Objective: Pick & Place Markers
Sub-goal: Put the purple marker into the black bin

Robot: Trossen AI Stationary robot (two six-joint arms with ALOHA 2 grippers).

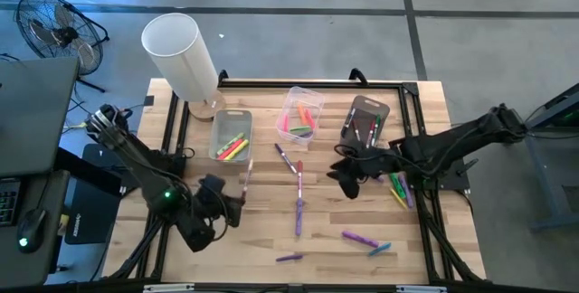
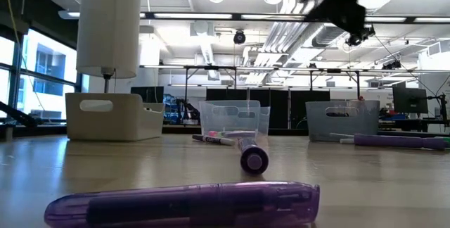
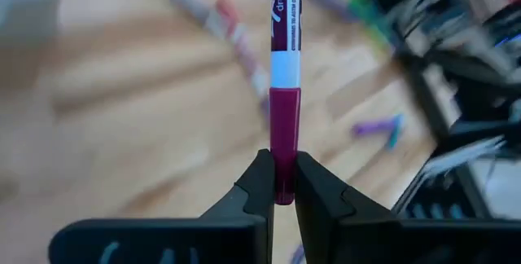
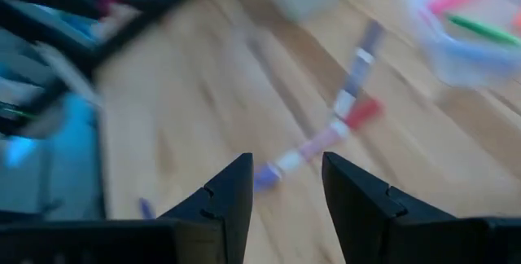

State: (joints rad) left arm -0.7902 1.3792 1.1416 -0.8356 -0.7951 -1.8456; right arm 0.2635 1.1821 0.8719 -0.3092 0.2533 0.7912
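From above, my left end effector (image 1: 237, 201) is well above the counter (image 1: 262, 239) near its left front, pinching a marker (image 1: 246, 181) that points toward the left bin (image 1: 231, 136). My right end effector (image 1: 344, 177) hovers mid-counter beside the dark right bin (image 1: 365, 121), its fingers spread around nothing. Between the two lie loose markers: a red-capped one (image 1: 289, 160), a purple one (image 1: 298, 215), and more purple ones (image 1: 359, 238) nearer the front. A white lamp (image 1: 181, 58) stands at the back left corner, close by the left bin. The middle bin (image 1: 301, 117) holds pink and green pens.

At counter height, a purple marker (image 2: 183, 204) fills the foreground, another (image 2: 253, 156) points at the camera, and the three bins stand in a row behind.

Through my left wrist, the two fingers (image 3: 256, 184) are pressed onto the dark red cap of the dry-erase marker (image 3: 285, 93), which stands straight out from them.

Through my right wrist, my fingers (image 4: 232, 187) stand apart above the bare wood, a line of markers (image 4: 342, 121) lying just beyond.
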